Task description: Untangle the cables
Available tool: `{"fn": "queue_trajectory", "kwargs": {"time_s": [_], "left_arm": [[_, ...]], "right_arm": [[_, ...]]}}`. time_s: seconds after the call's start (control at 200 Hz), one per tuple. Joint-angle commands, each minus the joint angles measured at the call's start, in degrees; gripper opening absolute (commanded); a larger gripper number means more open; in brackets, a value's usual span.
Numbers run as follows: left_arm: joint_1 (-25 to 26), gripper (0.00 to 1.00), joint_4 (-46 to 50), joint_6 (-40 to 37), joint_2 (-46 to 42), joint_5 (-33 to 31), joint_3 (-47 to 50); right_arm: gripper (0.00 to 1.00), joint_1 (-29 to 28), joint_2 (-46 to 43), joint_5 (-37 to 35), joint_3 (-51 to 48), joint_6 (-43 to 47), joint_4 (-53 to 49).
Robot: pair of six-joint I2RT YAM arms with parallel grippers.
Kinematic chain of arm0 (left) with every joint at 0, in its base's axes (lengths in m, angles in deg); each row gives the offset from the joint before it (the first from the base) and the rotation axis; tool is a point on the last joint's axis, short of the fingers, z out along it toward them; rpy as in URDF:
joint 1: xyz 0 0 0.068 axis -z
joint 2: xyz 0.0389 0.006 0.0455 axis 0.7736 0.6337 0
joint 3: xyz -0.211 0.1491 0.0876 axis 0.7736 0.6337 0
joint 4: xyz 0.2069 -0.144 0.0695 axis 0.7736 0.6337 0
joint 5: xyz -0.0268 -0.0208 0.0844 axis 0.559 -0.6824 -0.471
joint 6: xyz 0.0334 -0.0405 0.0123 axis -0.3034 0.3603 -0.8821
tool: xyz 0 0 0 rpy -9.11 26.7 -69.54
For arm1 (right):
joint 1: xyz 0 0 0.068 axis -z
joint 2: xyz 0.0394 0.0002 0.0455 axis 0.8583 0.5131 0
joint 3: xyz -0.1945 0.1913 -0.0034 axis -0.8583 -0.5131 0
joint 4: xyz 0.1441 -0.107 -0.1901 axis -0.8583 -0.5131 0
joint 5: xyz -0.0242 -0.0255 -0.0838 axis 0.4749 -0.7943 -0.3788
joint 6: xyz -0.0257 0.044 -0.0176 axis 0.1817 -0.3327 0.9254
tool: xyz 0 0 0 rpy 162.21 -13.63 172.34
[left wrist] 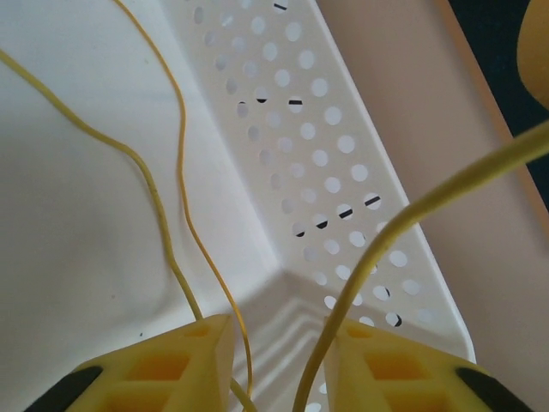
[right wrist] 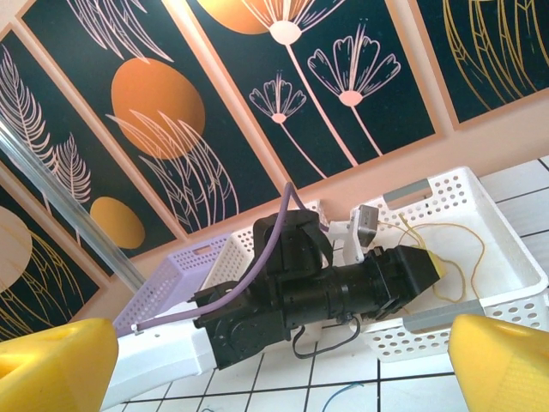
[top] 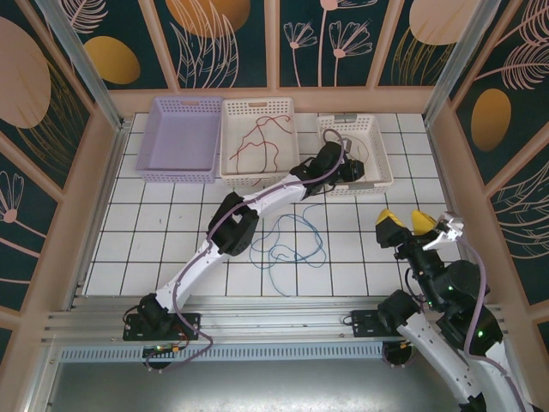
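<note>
The left arm point(top: 257, 202) stretches diagonally across the tiled table point(top: 154, 223) to the right white basket point(top: 382, 146), a perforated plastic tray. There the left gripper point(left wrist: 279, 335) angles sideways, its blocky yellow fingers partly parted. Thin strands of the yellow cable point(left wrist: 163, 197) run loose between them, unpinched. The right gripper point(top: 405, 221) hangs raised at the right, spread wide and empty. A red cable point(top: 257, 137) lies in the middle basket point(top: 226, 154), and a blue cable point(top: 292, 245) loops on the glossy tiles.
</note>
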State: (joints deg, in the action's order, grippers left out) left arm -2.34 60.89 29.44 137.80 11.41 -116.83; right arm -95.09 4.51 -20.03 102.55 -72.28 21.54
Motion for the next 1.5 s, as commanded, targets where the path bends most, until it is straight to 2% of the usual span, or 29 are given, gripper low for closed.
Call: {"fn": "queue_trajectory", "kwargs": {"time_s": [0.0,0.145,0.285,0.636,0.871,0.961,1.091,1.271,1.491], "left_arm": [[-0.4,0.38,2.1,-2.0,-2.2,-0.9,-1.6],[-0.4,0.51,2.9,-3.2,-4.0,-1.2,-1.6],[-0.4,0.68,4.2,-4.8,-5.8,-1.8,-1.6],[-0.4,0.85,6.2,-7.0,-9.0,-3.1,-2.1],[-0.6,0.98,2.8,-7.3,-14.0,-0.9,-2.4],[-0.5,0.99,4.0,-9.0,-17.4,-1.8,-1.1],[-0.5,0.98,4.2,-11.5,-25.9,-5.0,9.1],[0.2,0.98,1.4,-13.3,-42.5,-12.8,34.3],[1.5,0.98,-0.7,-9.8,-61.0,-19.6,61.7]], "right_arm": [[0.99,0.4,0.0,0.9,-0.7,1.3,2.3],[0.99,0.6,0.1,1.0,-0.6,1.3,2.3],[0.99,0.6,0.1,0.8,-0.6,1.3,2.2],[0.99,0.7,0.4,0.8,-0.7,1.3,2.2],[0.99,0.8,1.0,0.0,-0.6,1.2,1.9],[0.99,0.8,1.5,-0.5,-0.6,1.1,1.6],[0.99,0.7,2.9,-0.5,-0.5,0.9,1.3],[0.99,0.7,7.2,0.1,0.0,0.9,0.3],[0.99,0.6,15.5,4.4,0.3,1.8,0.1]]}}
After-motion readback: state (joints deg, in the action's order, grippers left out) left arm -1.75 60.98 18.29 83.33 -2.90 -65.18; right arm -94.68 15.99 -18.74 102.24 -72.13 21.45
